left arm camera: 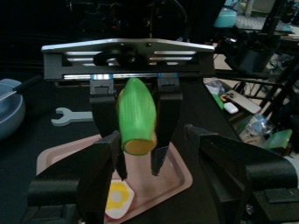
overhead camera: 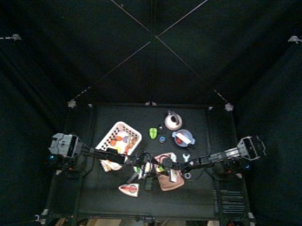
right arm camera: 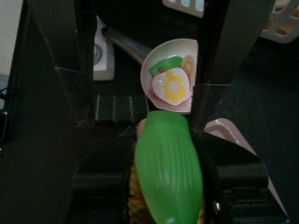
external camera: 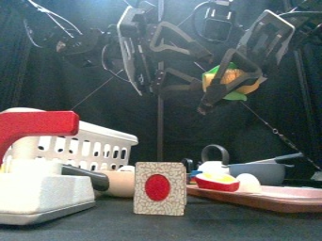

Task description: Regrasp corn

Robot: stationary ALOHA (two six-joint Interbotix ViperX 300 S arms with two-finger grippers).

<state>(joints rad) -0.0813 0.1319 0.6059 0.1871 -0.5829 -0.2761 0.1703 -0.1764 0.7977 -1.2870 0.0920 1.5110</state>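
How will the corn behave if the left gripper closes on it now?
Glossy and smooth, the corn may slip. Its rounded taper could twist out if pinched off-centre. Probably rigid and light: the right gripper holds it aloft without sag.

Left arm: in from the left, reaching to the middle, raised above the surface.
Left end effector (left arm camera: 140,162): jaws spread wide, fingers (left arm camera: 87,188) clear of the cob.
Right arm: in from the right, raised, meeting the left at centre.
Right end effector (right arm camera: 163,131): jaws clamped on the corn (right arm camera: 170,171).
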